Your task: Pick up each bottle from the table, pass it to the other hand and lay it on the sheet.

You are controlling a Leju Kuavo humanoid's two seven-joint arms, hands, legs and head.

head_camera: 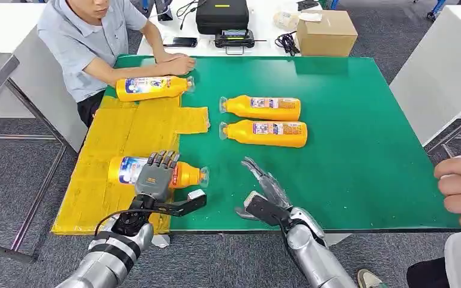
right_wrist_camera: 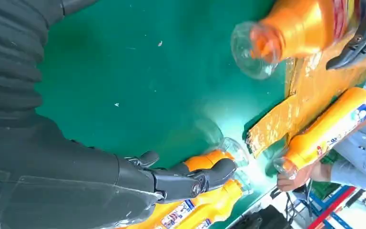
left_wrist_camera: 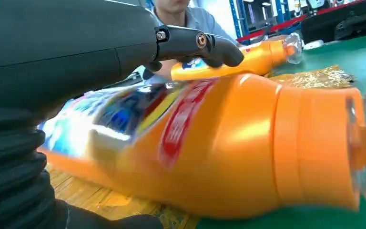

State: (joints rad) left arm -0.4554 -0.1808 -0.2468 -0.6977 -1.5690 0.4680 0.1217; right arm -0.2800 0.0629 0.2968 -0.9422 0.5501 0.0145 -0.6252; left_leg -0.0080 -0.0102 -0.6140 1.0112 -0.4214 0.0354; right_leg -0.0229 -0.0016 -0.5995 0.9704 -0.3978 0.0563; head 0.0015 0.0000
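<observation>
Head view shows the left hand (head_camera: 155, 174) grasping a bottle (head_camera: 156, 171) lying on the yellow sheet (head_camera: 126, 132); right hand (head_camera: 263, 191), just off the sheet, fingers released and spread.

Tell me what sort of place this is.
Probably a robot lab or test workshop, not a home. A green mat covers a work table, a black equipment case and cables sit behind it, and a person sits watching beside the bottles.
</observation>
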